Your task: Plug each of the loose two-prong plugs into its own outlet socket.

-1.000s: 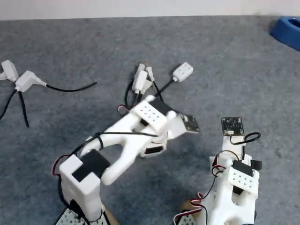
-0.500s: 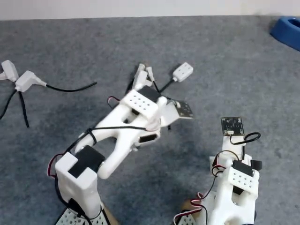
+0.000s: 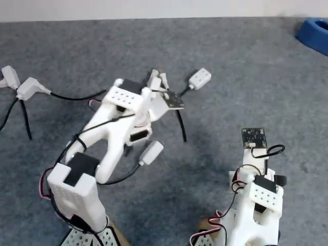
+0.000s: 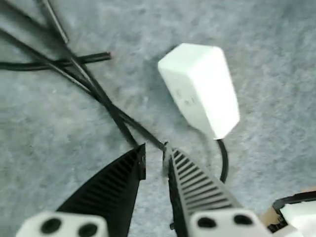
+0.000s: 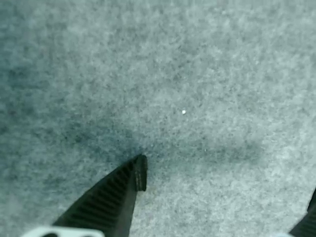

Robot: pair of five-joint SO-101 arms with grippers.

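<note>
My left gripper (image 4: 155, 158) hangs low over the grey carpet with its fingers nearly together, and a thin black cable (image 4: 106, 103) runs into the narrow gap between them. A white outlet socket block (image 4: 200, 89) lies just beyond the fingertips, with its own cord curling away. From above, that block (image 3: 151, 152) lies beside the left arm (image 3: 120, 120). A cluster of white plugs (image 3: 155, 84) and another white block (image 3: 200, 78) lie further back. My right gripper (image 5: 224, 185) is open over bare carpet.
Two more white plugs (image 3: 28, 88) with black cords lie at the far left. A blue container (image 3: 313, 33) sits at the back right corner. The right arm (image 3: 259, 197) stands at the front right with open carpet around it.
The left arm has swung to the left and slightly back. The white socket block now lies exposed to its right. The right arm has not moved.
</note>
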